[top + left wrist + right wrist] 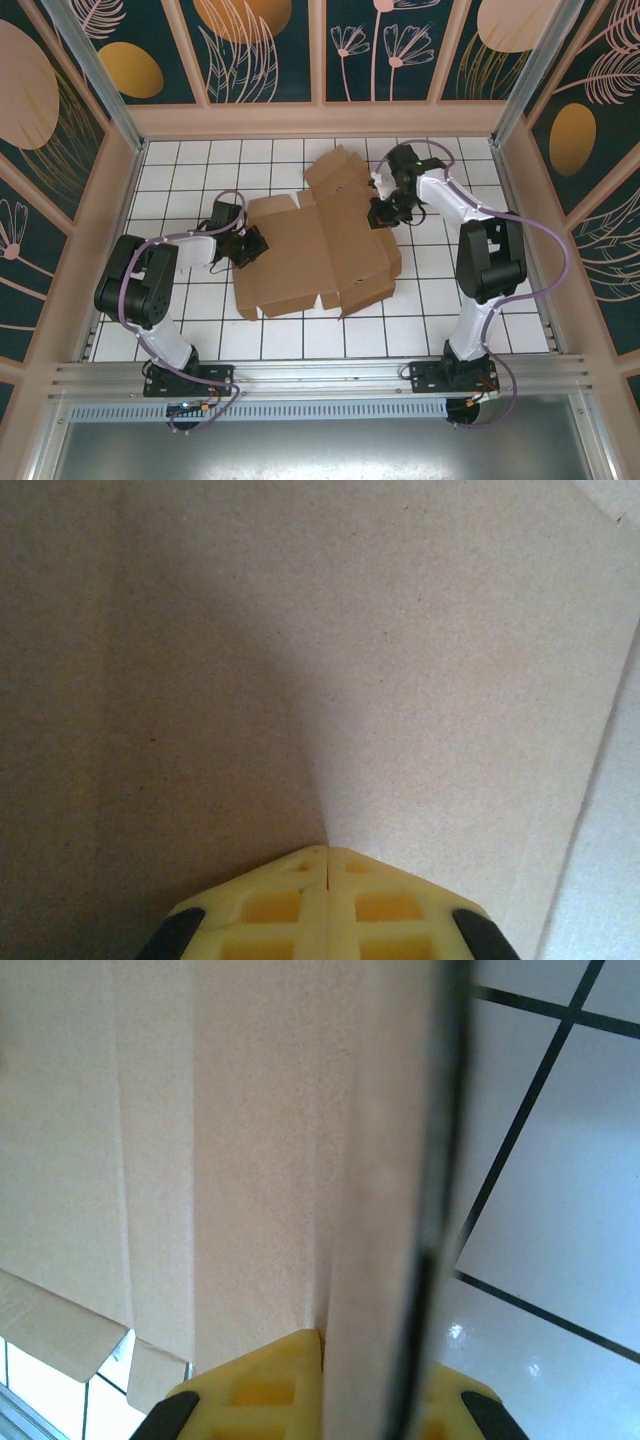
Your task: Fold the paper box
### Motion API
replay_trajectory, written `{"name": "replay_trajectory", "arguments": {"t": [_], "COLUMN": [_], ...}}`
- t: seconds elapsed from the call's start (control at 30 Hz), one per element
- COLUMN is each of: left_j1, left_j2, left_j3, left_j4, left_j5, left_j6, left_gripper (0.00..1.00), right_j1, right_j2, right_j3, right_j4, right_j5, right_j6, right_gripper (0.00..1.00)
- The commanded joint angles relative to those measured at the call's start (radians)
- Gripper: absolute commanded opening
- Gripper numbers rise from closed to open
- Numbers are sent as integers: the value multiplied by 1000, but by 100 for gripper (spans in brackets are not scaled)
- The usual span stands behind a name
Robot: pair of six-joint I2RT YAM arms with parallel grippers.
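Paper box (315, 250) lies as an opened, creased sheet mid-table (500, 320), with one flap raised at its 3 o'clock edge. The right gripper (385, 212) sits at that edge, clamped on the upright flap edge (375, 1210). The left gripper (252, 245) is at the sheet's 9 o'clock edge. Its fingers (270, 910) are clenched together with the tips against cardboard; cannot tell if any sheet is pinched.

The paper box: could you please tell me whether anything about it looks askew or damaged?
The paper box lies skewed to the table's tile lines, an unfolded sheet, its far-right part raised where the right hand pinches an edge. No tears show.
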Motion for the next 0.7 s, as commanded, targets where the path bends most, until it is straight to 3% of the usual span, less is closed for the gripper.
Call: {"name": "replay_trajectory", "arguments": {"t": [0.0,0.13,0.33,0.5,0.67], "left_j1": [-8,-9,-13,-14,-15], "left_j2": [60,66,60,55,50], "left_j3": [-30,-32,-37,-31,-29], "left_j4": [58,73,86,85,83], "left_j5": [20,35,51,53,56], "left_j6": [-56,-63,-63,-58,-54], "left_gripper": [0,0,0,0,0], "right_j1": [62,137,255,341,362], "right_j2": [59,123,239,282,254], "right_j3": [72,176,404,483,481], "right_j4": [-84,-166,-267,-283,-273], "right_j5": [127,283,414,403,342], "right_j6": [30,93,171,198,213], "right_gripper": [0,0,0,0,0]}}
